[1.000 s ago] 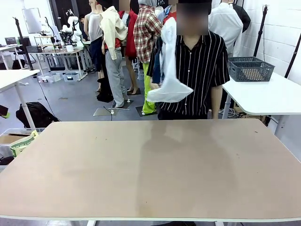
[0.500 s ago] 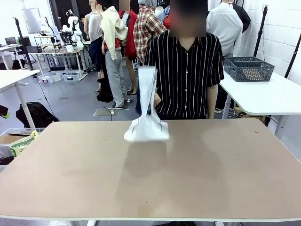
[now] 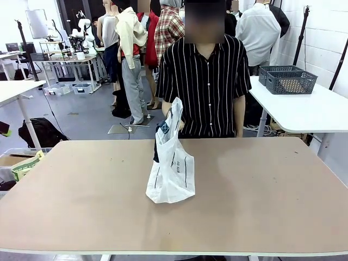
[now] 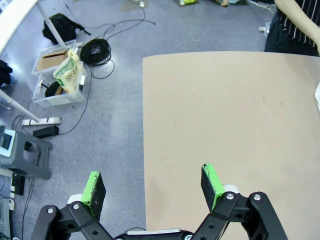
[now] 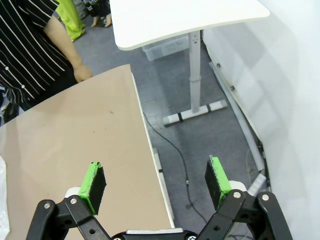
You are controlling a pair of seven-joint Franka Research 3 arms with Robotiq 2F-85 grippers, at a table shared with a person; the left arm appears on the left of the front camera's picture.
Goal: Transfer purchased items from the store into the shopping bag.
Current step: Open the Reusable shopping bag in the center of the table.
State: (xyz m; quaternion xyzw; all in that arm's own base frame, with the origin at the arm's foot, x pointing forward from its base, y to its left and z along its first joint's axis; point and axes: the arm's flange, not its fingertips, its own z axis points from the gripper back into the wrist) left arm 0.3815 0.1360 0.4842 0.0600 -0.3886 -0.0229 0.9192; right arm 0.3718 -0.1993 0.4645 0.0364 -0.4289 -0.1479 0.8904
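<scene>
Translucent white plastic with dark blue handles and dark print makes up the shopping bag [image 3: 173, 174], which stands upright on the broad tan worktop [image 3: 261, 196], a little left of its middle, with its top gathered to a peak. A person [image 3: 209, 81] in a black shirt with thin pale stripes stands at the far side, directly behind the bag and close to its top. Whatever the bag holds cannot be made out through the plastic. The dark grey rectangular plastic basket [image 3: 291, 81] with mesh sides sits on a separate white worktop [image 3: 304, 111] at the far right, well apart from the bag; its contents are too small to tell. In the left wrist view the left end effector [image 4: 152, 185] hangs with its jaws spread wide and nothing between them. One of its green pads [image 4: 94, 189] is above the grey floor [image 4: 100, 100] and the other above the tan surface, so it straddles the worktop's edge. In the right wrist view the right end effector [image 5: 155, 179] is likewise spread wide and holds nothing. It is poised over the worktop's other side edge, with one pad above the tan surface and the other above the floor beside the white worktop's leg. There, a hand [image 5: 82, 74] of the person hangs at the tan worktop's far edge.
</scene>
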